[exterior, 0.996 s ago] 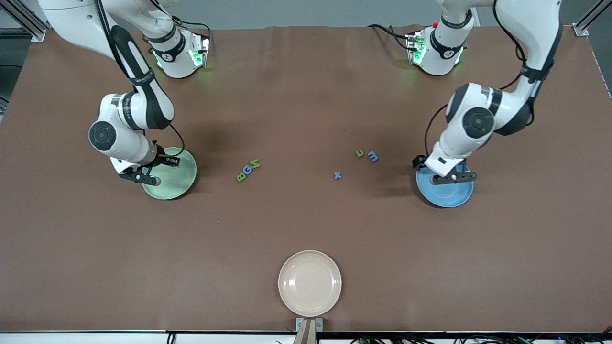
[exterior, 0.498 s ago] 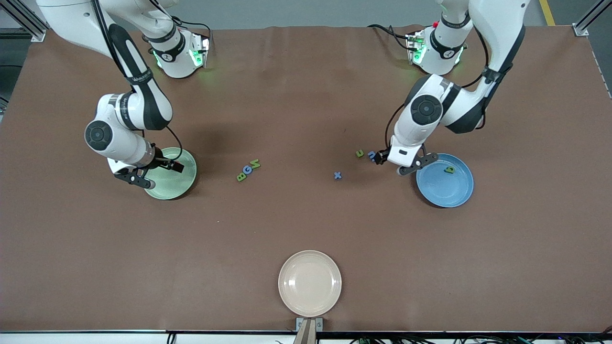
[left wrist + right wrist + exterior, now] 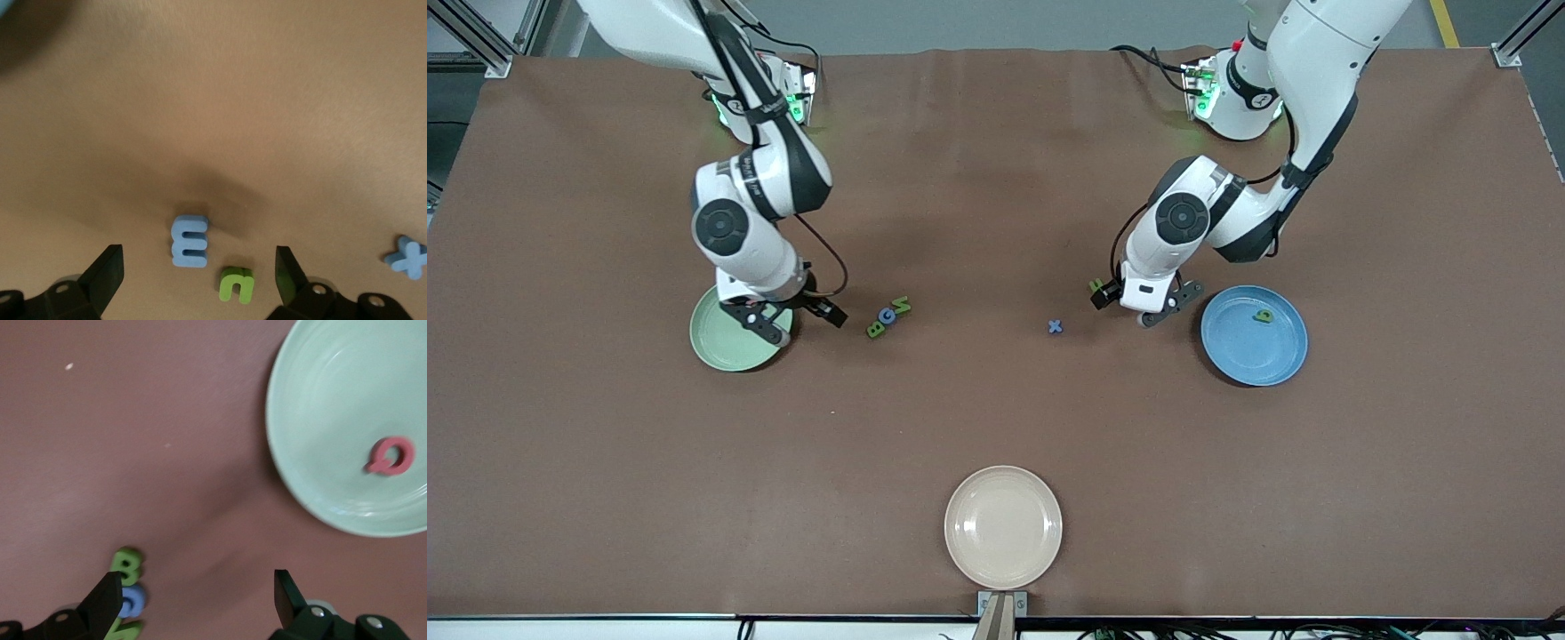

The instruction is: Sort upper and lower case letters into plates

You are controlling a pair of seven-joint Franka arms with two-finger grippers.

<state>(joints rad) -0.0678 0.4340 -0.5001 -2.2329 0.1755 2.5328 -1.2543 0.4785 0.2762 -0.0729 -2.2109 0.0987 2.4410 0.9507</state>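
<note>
Left end effector [image 3: 1147, 304]: moved off blue plate [image 3: 1254, 356], spread wide over blue m [image 3: 190, 241].
Right end effector [image 3: 793, 322]: released, shifted from pale green plate [image 3: 720, 342] toward green B [image 3: 876, 330].

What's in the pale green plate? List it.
One pink Q lies in the pale green plate. From the front, the right arm covers part of the plate, Q included.

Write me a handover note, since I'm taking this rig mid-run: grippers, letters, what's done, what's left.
Left gripper: open, empty, over blue m and small green letter.
Right gripper: open, empty, between pale green plate and the B, G, N cluster.
Done: pink Q in the pale green plate; one green letter in blue plate.
Left: B, G, N; m, green letter, blue x.
</note>
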